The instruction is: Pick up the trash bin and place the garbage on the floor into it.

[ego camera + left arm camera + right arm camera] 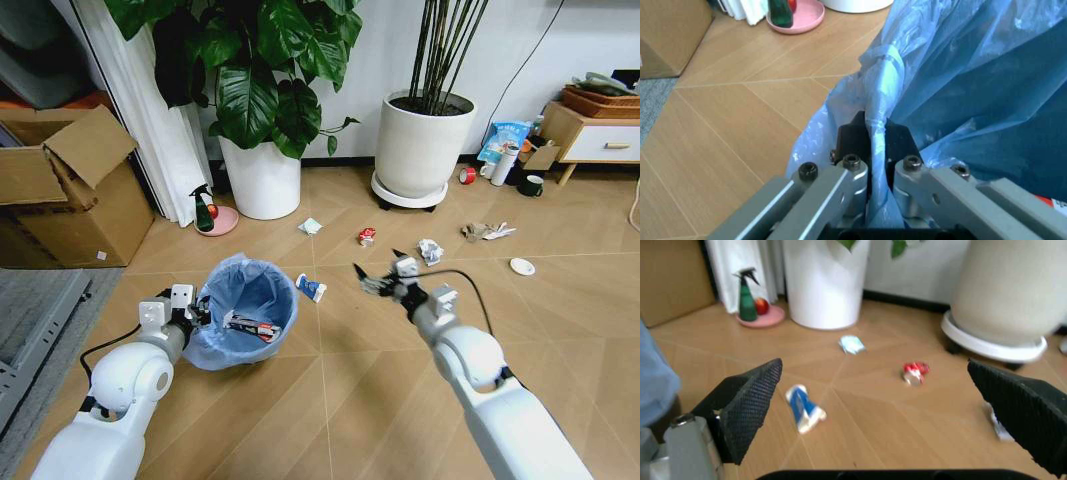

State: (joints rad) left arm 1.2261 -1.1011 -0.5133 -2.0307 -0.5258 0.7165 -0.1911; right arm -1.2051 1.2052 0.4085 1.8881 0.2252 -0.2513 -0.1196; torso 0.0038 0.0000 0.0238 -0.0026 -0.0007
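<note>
The trash bin (243, 312) sits on the floor (330, 400) just ahead of the robot, to its left, lined with a crinkly light-blue bag (960, 75) folded over the rim, and some wrappers already lie inside. The left gripper (190, 310) is at the bin's near-left rim, and the left wrist view shows its fingers (847, 170) pinched narrow on the rim with a fold of the bag caught between them. The right gripper (385, 278) hovers above the floor to the right of the bin, its black-padded fingers (747, 400) spread wide and holding nothing. Between those fingers, further off, lie a blue-white wrapper (803, 409) close beside the bin and a crushed red can (913, 372) beyond it; a pale scrap (310, 226) rests near the white plant pot (262, 175), and crumpled white paper (430, 250), a brown-and-white crumple (485, 232) and a small white disc (522, 266) lie out to the right. The bin looks light, but its liner is thin and slippery, so the hold should include the stiff rim, not film alone. The litter appears featherlight and crushable; flat wrappers likely need a low pinch at a raised edge, and the disc may slide away.
</note>
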